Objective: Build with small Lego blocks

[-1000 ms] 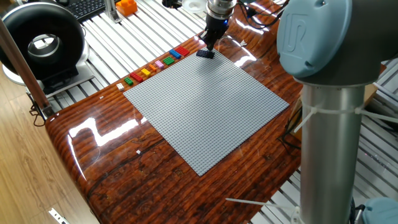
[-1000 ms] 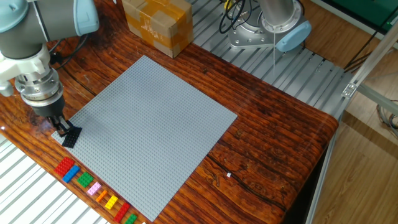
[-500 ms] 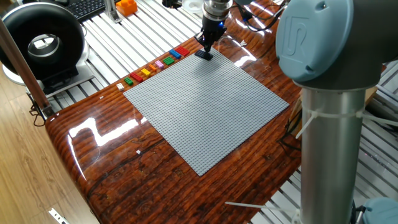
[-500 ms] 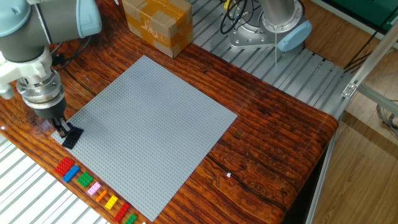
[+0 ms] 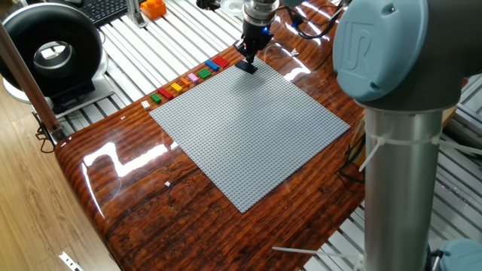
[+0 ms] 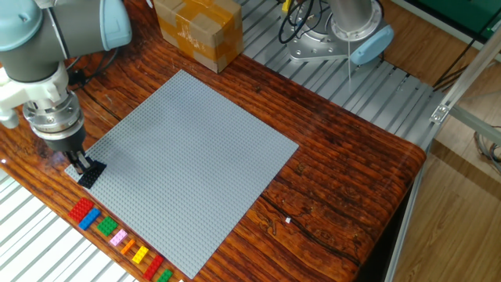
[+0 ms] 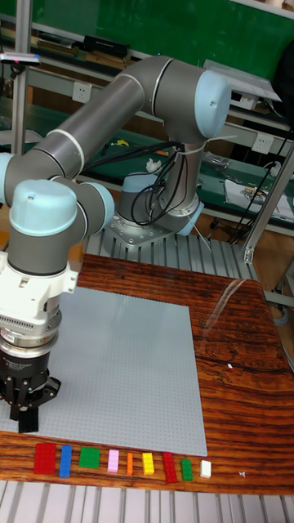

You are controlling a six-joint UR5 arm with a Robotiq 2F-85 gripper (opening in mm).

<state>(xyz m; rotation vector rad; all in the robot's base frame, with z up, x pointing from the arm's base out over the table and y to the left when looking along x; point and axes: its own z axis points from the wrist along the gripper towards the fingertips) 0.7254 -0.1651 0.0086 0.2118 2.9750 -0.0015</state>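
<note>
End effector edged toward baseplate corner.

Glossy dark wood table, ribbed metal bench, pale wood floor, green wall

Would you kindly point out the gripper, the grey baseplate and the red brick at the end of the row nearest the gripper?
gripper (image 6: 81, 163): the other fixed view, between its fingertips.
grey baseplate (image 6: 188, 157): the other fixed view, bare studded middle.
red brick (image 7: 44, 458): tall fixed view, middle of its top face.
</note>
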